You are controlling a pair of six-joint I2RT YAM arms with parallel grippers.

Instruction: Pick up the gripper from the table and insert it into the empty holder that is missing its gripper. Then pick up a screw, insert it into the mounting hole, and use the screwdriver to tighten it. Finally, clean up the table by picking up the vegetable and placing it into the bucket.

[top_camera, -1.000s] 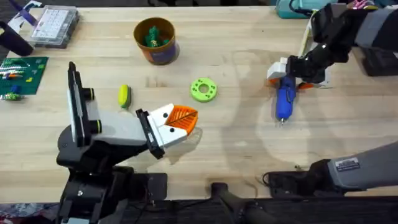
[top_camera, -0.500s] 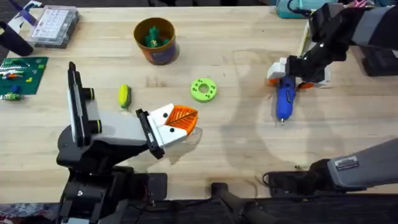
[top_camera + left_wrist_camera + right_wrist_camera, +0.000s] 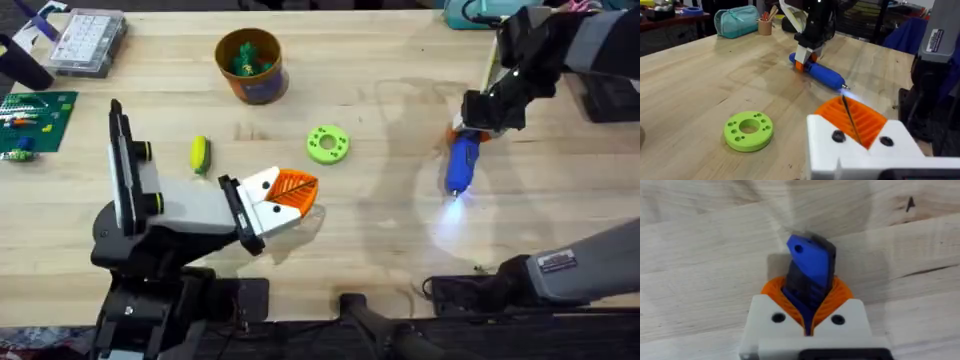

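On the pale wooden table [image 3: 380, 240] I count, from the left, one vegetable [image 3: 200, 153], one bucket [image 3: 250, 66], one green ring [image 3: 327, 143] and one screwdriver [image 3: 460, 165]. The left gripper [image 3: 290, 198] rests with pads together, empty. The right gripper [image 3: 478, 122] pinches the lit screwdriver's rear end.

The right gripper [image 3: 470, 131] has closed its jaws on the rear end of the screwdriver [image 3: 460, 165]; a second ago its white fingers stood spread on either side of that end. The screwdriver's light has come on, throwing a bright patch on the tabletop [image 3: 450, 222] just past its tip. The tool's rear now sits pinched between the orange pads [image 3: 840, 292].
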